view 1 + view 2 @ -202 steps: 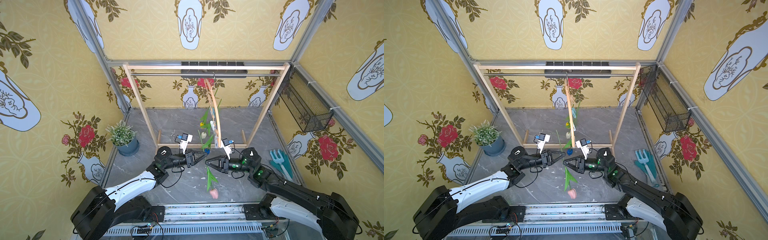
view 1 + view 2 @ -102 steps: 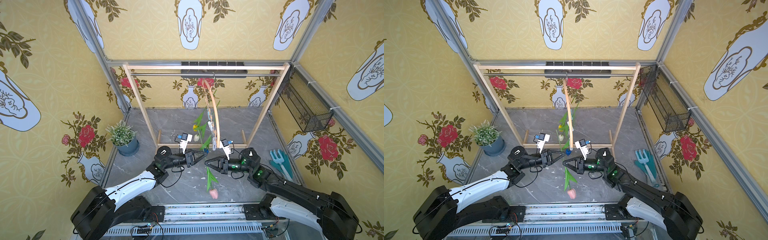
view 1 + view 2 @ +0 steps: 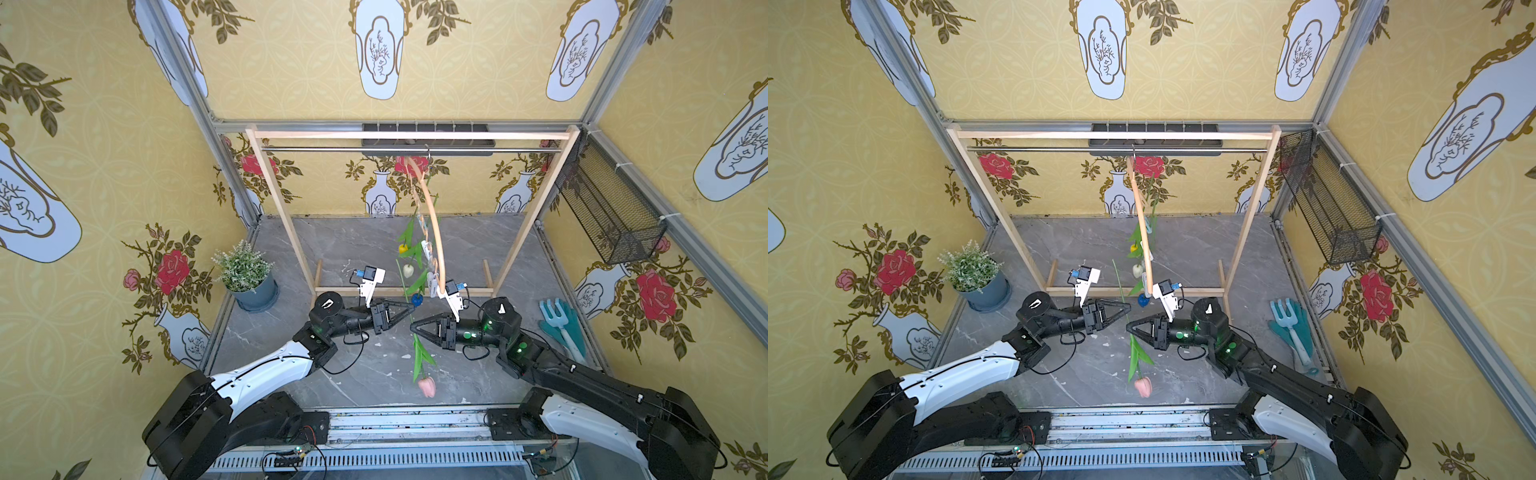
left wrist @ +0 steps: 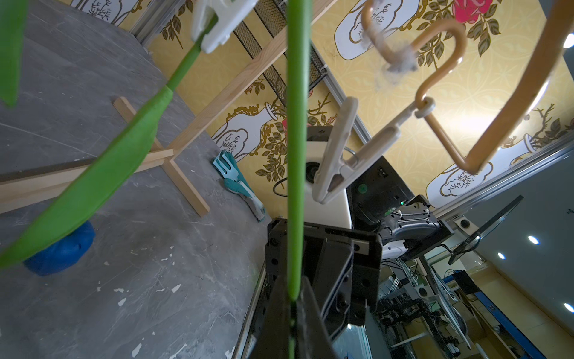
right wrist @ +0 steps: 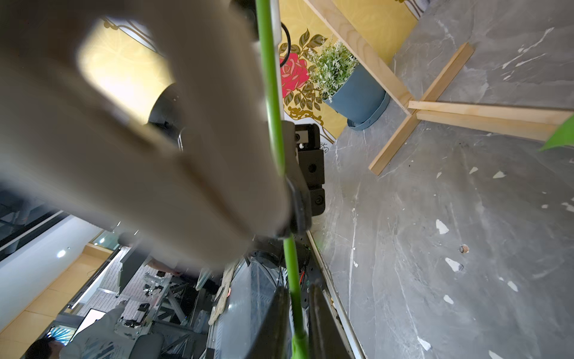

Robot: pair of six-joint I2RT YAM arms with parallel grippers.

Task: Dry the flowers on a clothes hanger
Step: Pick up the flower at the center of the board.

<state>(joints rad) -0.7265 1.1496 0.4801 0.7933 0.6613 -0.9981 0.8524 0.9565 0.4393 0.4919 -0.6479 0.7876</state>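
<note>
The clothes hanger [image 3: 434,232] [image 3: 1142,224] hangs edge-on from the rack's rod. Yellow [image 3: 402,248], white [image 3: 408,270] and blue [image 3: 417,298] flowers dangle head down from its clips. The pink tulip [image 3: 427,386] [image 3: 1143,386] hangs head down just above the floor. My left gripper [image 3: 410,308] [image 4: 293,298] is shut on its stem [image 4: 295,155]. My right gripper [image 3: 414,328] [image 5: 298,292] stands just below, still part open around the same stem [image 5: 273,93]. A free pale clip [image 4: 335,155] hangs beside the stem's upper part; it fills the right wrist view as a blur [image 5: 155,140].
The wooden rack frame [image 3: 407,135] spans the back, its feet on the grey floor. A potted plant [image 3: 245,270] stands at the left. A teal garden fork and trowel [image 3: 561,328] lie at the right. A black wire basket [image 3: 611,216] hangs on the right wall.
The hanger and its clipped flowers have swayed a little to the left and back. Both arms have stayed nearly in place with the pink tulip's stem between their jaws.
</note>
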